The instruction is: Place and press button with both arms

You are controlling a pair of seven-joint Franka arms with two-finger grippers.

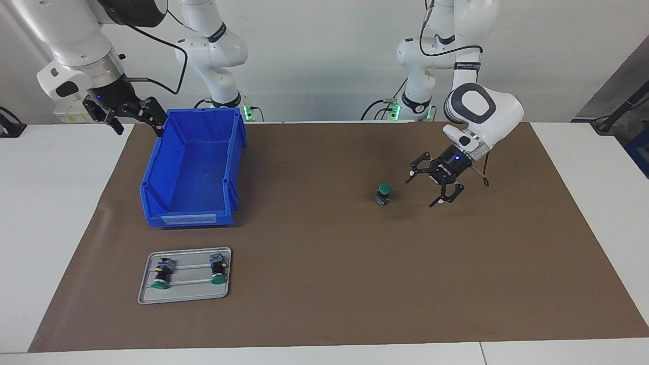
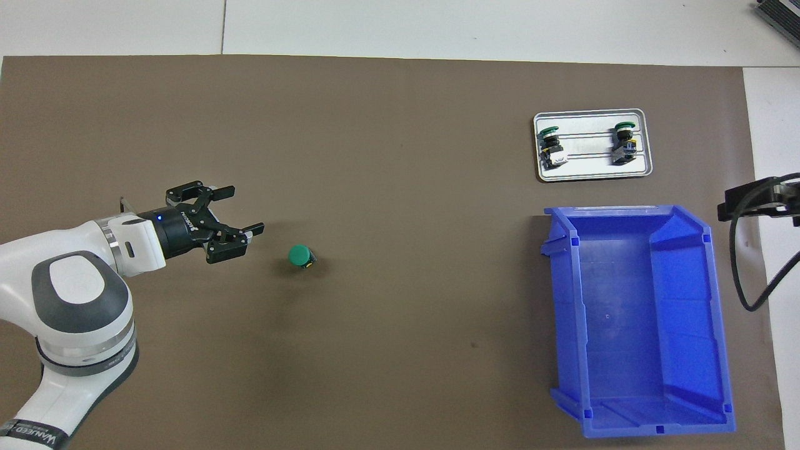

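The button (image 1: 384,193) (image 2: 300,256) stands upright on the brown mat, its green cap on top, toward the left arm's end of the table. My left gripper (image 1: 422,192) (image 2: 240,209) hangs open well above the mat beside the button, a short gap away from it, with nothing between its fingers. My right gripper (image 1: 140,131) (image 2: 744,201) waits open and empty, raised by the blue bin's corner that is farther from the robots. In the overhead view only its tip shows at the edge.
A blue bin (image 1: 195,167) (image 2: 637,215) sits toward the right arm's end of the table, with nothing in it. Farther from the robots lies a grey tray (image 1: 187,294) (image 2: 594,172) holding two more green-capped buttons (image 1: 162,276) (image 1: 218,268) on their sides.
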